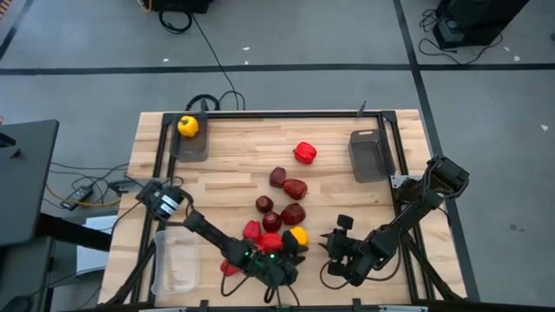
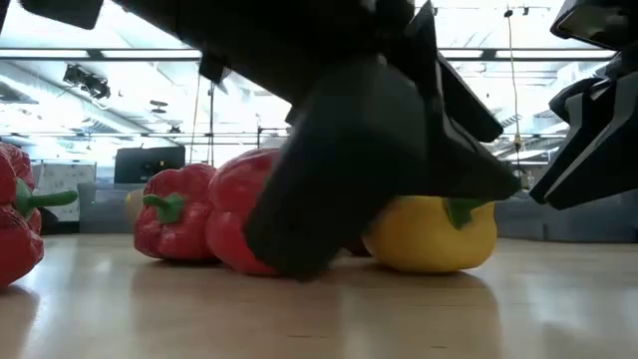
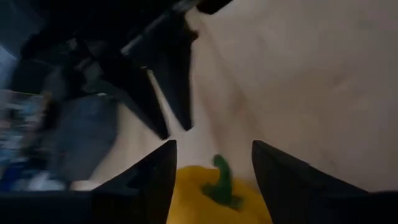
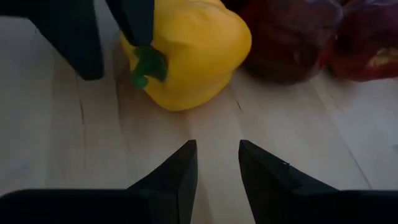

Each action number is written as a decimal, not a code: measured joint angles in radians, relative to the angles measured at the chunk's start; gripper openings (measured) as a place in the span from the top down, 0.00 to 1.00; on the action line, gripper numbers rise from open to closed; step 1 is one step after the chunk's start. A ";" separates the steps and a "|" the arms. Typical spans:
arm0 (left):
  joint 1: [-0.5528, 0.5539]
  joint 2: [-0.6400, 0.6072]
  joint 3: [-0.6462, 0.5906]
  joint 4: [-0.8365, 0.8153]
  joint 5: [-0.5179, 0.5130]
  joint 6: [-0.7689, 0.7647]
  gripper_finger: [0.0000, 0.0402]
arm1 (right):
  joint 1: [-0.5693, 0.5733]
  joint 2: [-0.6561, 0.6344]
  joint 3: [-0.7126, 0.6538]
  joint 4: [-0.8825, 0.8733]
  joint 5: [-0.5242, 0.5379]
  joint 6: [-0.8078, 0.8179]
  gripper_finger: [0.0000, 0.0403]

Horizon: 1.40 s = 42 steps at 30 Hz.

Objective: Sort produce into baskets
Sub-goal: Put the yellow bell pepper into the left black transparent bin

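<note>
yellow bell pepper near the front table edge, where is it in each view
High view: glossy yellow bell pepper at the front of the produce pile, beside the left claw.
Low view: right of centre, behind a dark claw.
Left wrist view: between that claw's fingers.
Right wrist view: ahead of the right claw.
Shared landmark: its green stem.

From above you are getting even, bright light with only soft shadows lying under the arms on the wooden table [image 1: 234, 147]; at table height you are looking into glaring ceiling strips and bright windows, so the arm in front is showing as a black, blurred silhouette while the yellow pepper [image 2: 434, 234] and the red peppers [image 2: 177, 214] are glowing with glossy highlights. Your left wrist picture is coming through dim and smeared, the background streaking out of focus; your right wrist picture is staying brighter, with the near fingers [image 4: 177, 174] soft-edged and dark.
</note>
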 joint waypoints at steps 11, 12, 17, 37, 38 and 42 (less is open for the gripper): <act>-0.004 0.044 0.007 0.032 -0.037 0.134 0.54 | -0.006 0.000 0.000 -0.012 0.002 0.000 0.68; -0.004 0.048 0.008 0.037 -0.042 0.147 0.55 | -0.006 0.000 0.000 -0.013 0.002 0.000 0.68; -0.004 0.050 0.009 0.040 -0.061 0.197 0.59 | -0.006 0.000 0.000 -0.014 -0.005 -0.001 0.68; -0.012 0.054 0.007 -0.004 -0.126 0.204 0.60 | -0.113 0.024 0.000 0.219 -0.147 -0.186 0.70; -0.012 0.054 0.007 -0.010 -0.129 0.197 0.60 | -0.120 0.024 0.000 0.226 -0.149 -0.192 0.70; -0.012 0.054 0.005 -0.022 -0.134 0.154 0.61 | -0.131 0.024 0.000 0.285 -0.150 -0.248 0.70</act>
